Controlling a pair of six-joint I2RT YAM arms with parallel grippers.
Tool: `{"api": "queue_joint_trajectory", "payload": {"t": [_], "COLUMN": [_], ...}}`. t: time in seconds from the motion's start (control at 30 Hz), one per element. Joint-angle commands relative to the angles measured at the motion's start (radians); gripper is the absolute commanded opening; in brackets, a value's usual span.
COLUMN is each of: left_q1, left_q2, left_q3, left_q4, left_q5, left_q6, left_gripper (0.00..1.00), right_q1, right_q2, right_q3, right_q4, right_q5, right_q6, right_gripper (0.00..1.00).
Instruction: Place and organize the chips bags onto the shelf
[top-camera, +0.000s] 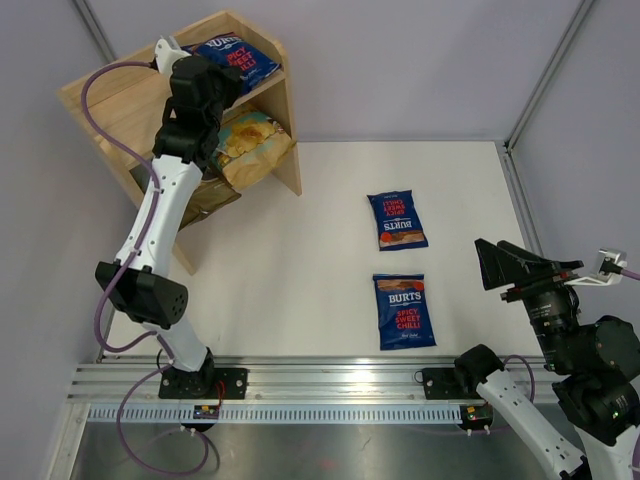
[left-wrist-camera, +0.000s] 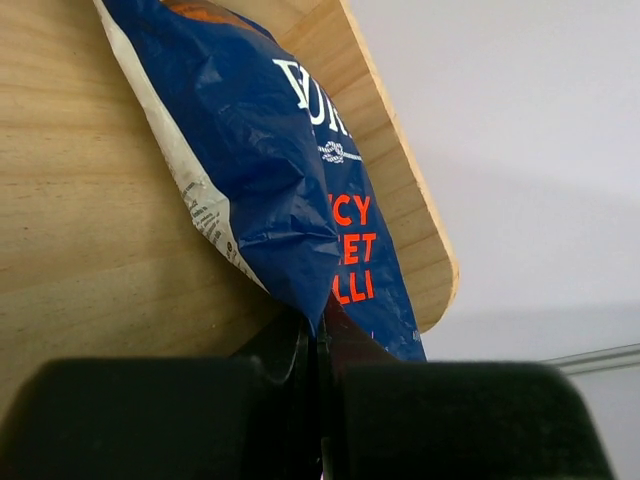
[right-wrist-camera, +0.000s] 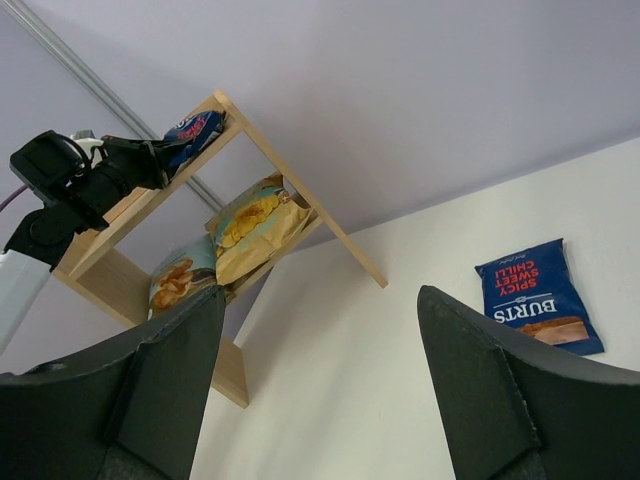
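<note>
The wooden shelf (top-camera: 100, 95) stands at the far left. My left gripper (top-camera: 205, 75) is shut on the corner of a dark blue Burts bag (top-camera: 235, 58) lying on the top tier; the left wrist view shows the bag (left-wrist-camera: 270, 170) pinched between the jaws against the wood (left-wrist-camera: 80, 200). The tan-yellow bag (top-camera: 250, 145) and the pale Cassava bag (top-camera: 200, 200) lie on the lower tier. Two more Burts bags lie flat on the table, one farther (top-camera: 396, 220) and one nearer (top-camera: 404, 311). My right gripper (top-camera: 510, 268) is open and empty at the right, above the table.
Grey walls enclose the table on three sides. A metal rail (top-camera: 320, 385) runs along the near edge with both arm bases on it. In the right wrist view the shelf (right-wrist-camera: 300, 200) and one Burts bag (right-wrist-camera: 540, 298) show beyond the open fingers (right-wrist-camera: 500, 390).
</note>
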Motion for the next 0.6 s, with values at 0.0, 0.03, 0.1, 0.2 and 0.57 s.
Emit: {"api": "queue_joint_trajectory", "payload": {"t": [0.0,0.03,0.1,0.2,0.57], "left_q1": [0.008,0.008,0.008,0.006,0.011], "left_q2": [0.022,0.030,0.039,0.038,-0.062], "left_q3": [0.064,0.075,0.089,0.090,0.087], "left_q4": [0.015,0.012,0.004,0.007,-0.175], "left_q5": [-0.080,-0.084,-0.071,-0.053,-0.171], "left_q6": [0.022,0.033,0.045,0.066,0.168], "left_gripper": [0.00,0.04,0.23,0.38,0.99], "right_q1": [-0.002,-0.002,-0.001,-0.002,-0.001], "right_q2": [0.012,0.012,0.013,0.022,0.358], "right_q3": [0.022,0.018,0.012,0.004,0.154], "right_q4": [-0.009,-0.010,-0.006,-0.003,-0.225], "right_q5": [-0.020,-0.025,-0.025,-0.029,-0.109], "right_q6": [0.001,0.002,0.005,0.010,-0.080], "right_gripper": [0.85,0.85,0.85,0.85,0.92]}}
